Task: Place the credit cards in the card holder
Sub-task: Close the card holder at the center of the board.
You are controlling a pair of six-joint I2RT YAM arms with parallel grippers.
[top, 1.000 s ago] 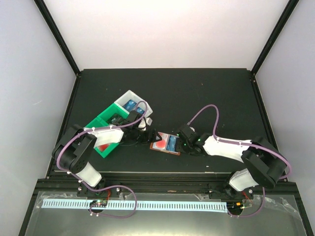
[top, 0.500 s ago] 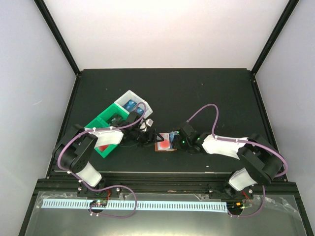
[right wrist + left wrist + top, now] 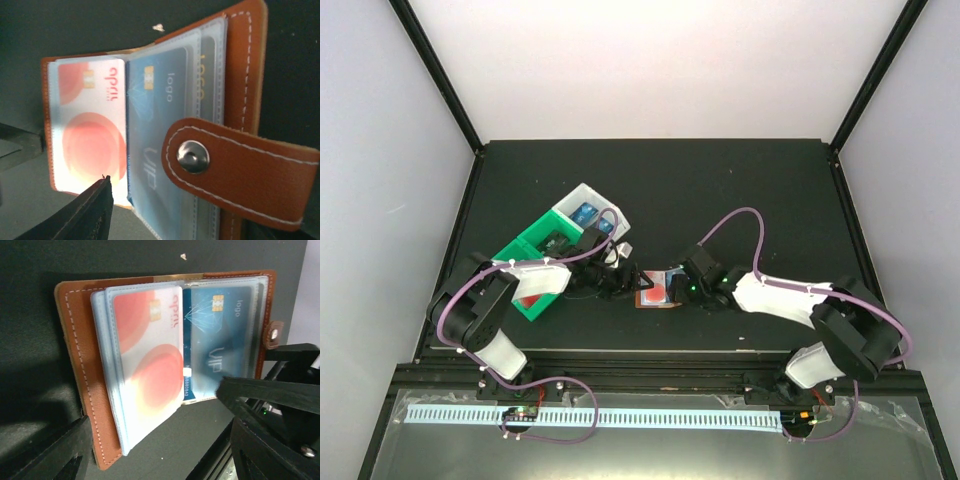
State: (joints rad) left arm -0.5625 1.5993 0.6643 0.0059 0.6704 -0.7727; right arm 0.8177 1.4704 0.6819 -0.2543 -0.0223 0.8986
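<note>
Near table centre, just ahead of both arms: brown leather card holder (image 3: 655, 303) lies open on black table (image 3: 740, 190). Left gripper (image 3: 624, 280) at its left edge, fingers spread wide, nothing pinched. Right gripper (image 3: 676, 288) at its right edge, fingers also wide; snap tab (image 3: 235, 172) between them, contact unclear. Red-and-white card (image 3: 150, 355) in clear pocket, blue card (image 3: 220, 335) in pocket beside it. Farther left: green-and-white tray (image 3: 510, 248), red card (image 3: 528, 300) in near compartment, blue cards (image 3: 585, 213) in far white compartment.
</note>
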